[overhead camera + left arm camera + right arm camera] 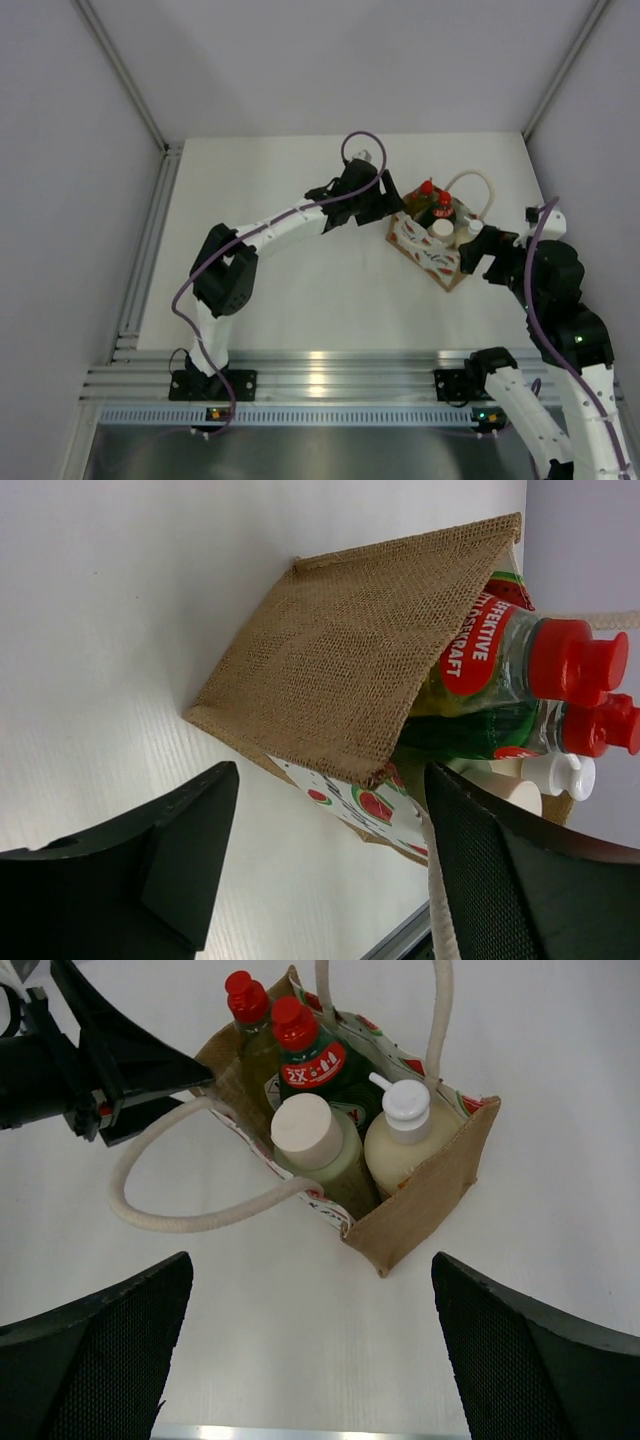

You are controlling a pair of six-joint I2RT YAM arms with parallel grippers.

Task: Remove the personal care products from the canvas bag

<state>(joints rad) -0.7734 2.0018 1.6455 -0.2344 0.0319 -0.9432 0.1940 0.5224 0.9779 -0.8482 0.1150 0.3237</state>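
Note:
The canvas bag (428, 246) stands at the right middle of the table, with burlap ends (430, 1195) and a watermelon-print side (375, 805). It holds a dark green bottle with a red cap (312, 1060), a yellow bottle with a red cap (250, 1035), a pale cylinder (308, 1138) and a cream bottle with a white cap (403, 1138). My left gripper (388, 203) is open at the bag's far-left end, its jaws either side of the bag's corner, with a rope handle (438, 890) across one finger. My right gripper (478, 252) is open, above the table near the bag's near-right corner.
One rope handle (190, 1218) loops out over the table toward my left gripper's fingers (120, 1065); the other (478, 190) arcs behind the bag. Grey walls enclose the table, and an aluminium rail (320, 375) runs along its near edge.

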